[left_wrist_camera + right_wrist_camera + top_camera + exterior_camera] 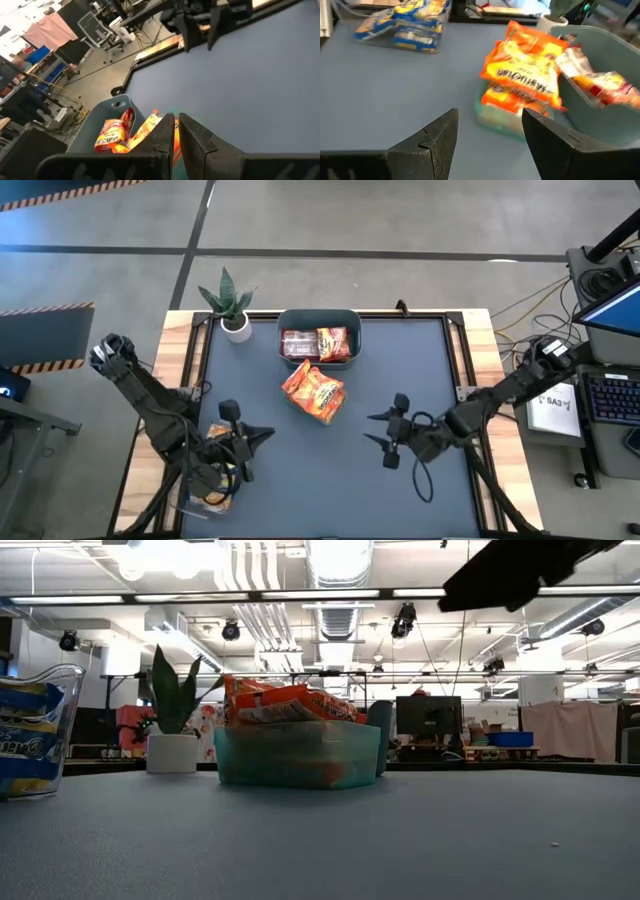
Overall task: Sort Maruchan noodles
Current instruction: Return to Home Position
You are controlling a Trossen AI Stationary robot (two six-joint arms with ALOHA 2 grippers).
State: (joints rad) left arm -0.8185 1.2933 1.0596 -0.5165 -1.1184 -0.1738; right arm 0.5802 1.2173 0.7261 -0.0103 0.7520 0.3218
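Table (430,380): every noodle packet in view is lying in a container, so the sorting is looking finished and only the retreat is remaining.
Grey-teal tub (320,312): sitting at 12 o'clock on the mat, holding the dark red packets (300,343).
Clear bin (66,720): standing at 8 o'clock by the table edge, holding the yellow-and-blue packets (25,755); the left arm is hanging over it.
Green tray (290,765): sitting just off centre toward 12 o'clock, near the tub; the orange packets (313,390) are heaping well above its rim.
Right gripper (490,114): hovering at 4 o'clock, fingers spread apart, gripping nothing, pointing toward the orange heap.
Left gripper (176,118): hovering at 9 o'clock, fingers drawn almost together, gripping nothing.
Doing it well: each arm is probably best served by rising first, then pulling back toward its own side. The right should be avoiding any forward drift into the loose orange heap, and the left should be keeping clear of the bin's wall while folding.
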